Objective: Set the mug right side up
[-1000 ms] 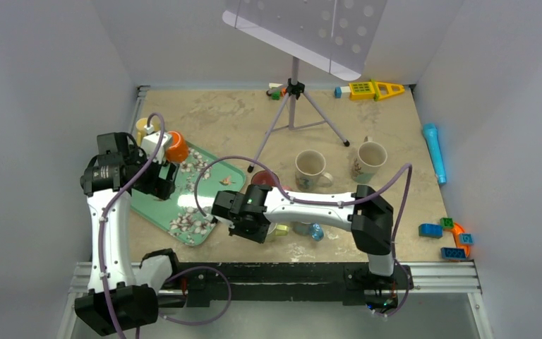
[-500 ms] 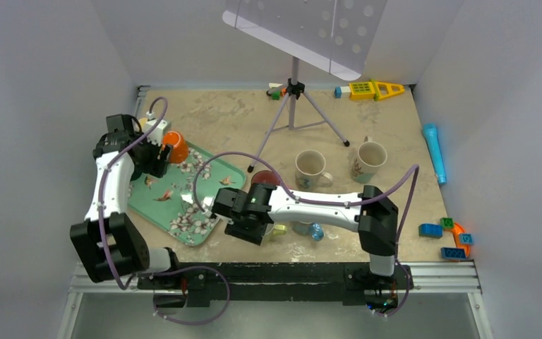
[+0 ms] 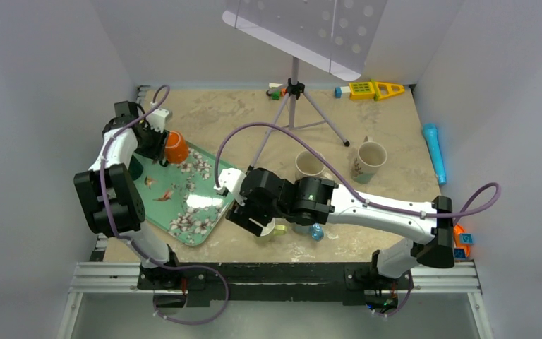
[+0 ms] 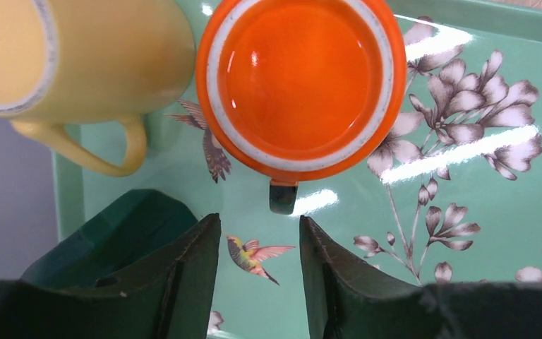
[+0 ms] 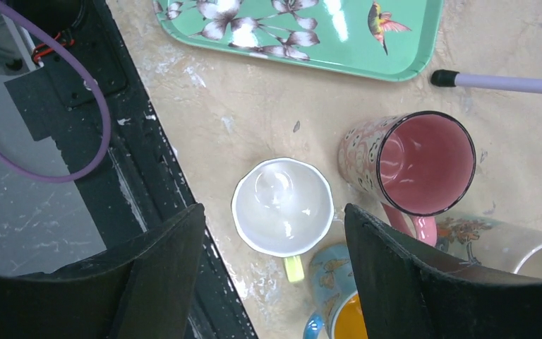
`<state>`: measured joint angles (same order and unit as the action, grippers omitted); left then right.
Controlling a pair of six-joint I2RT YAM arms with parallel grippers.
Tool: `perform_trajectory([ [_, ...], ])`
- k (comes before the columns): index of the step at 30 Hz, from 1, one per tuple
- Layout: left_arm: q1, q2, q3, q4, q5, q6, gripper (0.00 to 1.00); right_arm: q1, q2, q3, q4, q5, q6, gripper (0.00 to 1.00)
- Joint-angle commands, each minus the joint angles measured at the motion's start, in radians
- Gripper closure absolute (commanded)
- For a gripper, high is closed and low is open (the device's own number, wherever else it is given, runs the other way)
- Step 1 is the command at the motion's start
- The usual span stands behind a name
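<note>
An orange mug [image 4: 300, 81] with a dark green handle [image 4: 283, 196] rests on the green floral tray [image 4: 480, 205]. It appears mouth down, showing a flat orange base inside a white ring. My left gripper [image 4: 259, 219] is open just short of that handle, with nothing between its fingers. In the top view the orange mug [image 3: 176, 147] sits at the tray's far corner, next to the left gripper [image 3: 157, 145]. My right gripper [image 5: 274, 212] hangs open above an upright white mug [image 5: 283, 206] with a yellow-green handle, holding nothing.
A yellow mug [image 4: 99, 56] sits beside the orange one. A pink mug [image 5: 416, 164] and a blue butterfly mug [image 5: 342, 304] crowd the white one. Two cream mugs [image 3: 368, 161], a music stand's tripod [image 3: 295, 106], a blue cylinder [image 3: 434, 152] and toy blocks [image 3: 452, 240] lie further right.
My left arm swung toward the back to the orange mug, and its jaws narrowed. My right gripper opened, and the right arm rose.
</note>
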<state>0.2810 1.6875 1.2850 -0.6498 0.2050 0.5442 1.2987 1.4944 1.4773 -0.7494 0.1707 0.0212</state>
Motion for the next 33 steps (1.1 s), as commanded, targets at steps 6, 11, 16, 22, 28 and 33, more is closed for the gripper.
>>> perform_trajectory([
  [6, -0.013, 0.093, 0.053, 0.032, 0.035, 0.018, 0.47, 0.002, -0.002, -0.022, 0.067, 0.03, -0.015, 0.25],
  [11, -0.017, 0.15, 0.085, 0.051, 0.004, 0.001, 0.63, 0.002, -0.025, -0.035, 0.088, 0.029, -0.016, 0.25],
  [16, -0.017, 0.107, 0.059, 0.029, 0.082, -0.01, 1.0, 0.002, -0.075, -0.05, 0.131, 0.077, 0.002, 0.2],
  [22, -0.017, -0.078, 0.043, -0.146, 0.331, -0.095, 1.0, -0.012, -0.235, -0.199, 0.458, 0.085, 0.043, 0.02],
  [28, -0.017, -0.346, 0.08, -0.337, 0.662, -0.175, 1.0, -0.203, -0.333, -0.419, 0.945, -0.313, 0.259, 0.02],
  [33, -0.025, -0.498, 0.139, -0.514, 0.898, -0.224, 1.0, -0.268, -0.29, -0.462, 1.167, -0.319, 0.415, 0.02],
])
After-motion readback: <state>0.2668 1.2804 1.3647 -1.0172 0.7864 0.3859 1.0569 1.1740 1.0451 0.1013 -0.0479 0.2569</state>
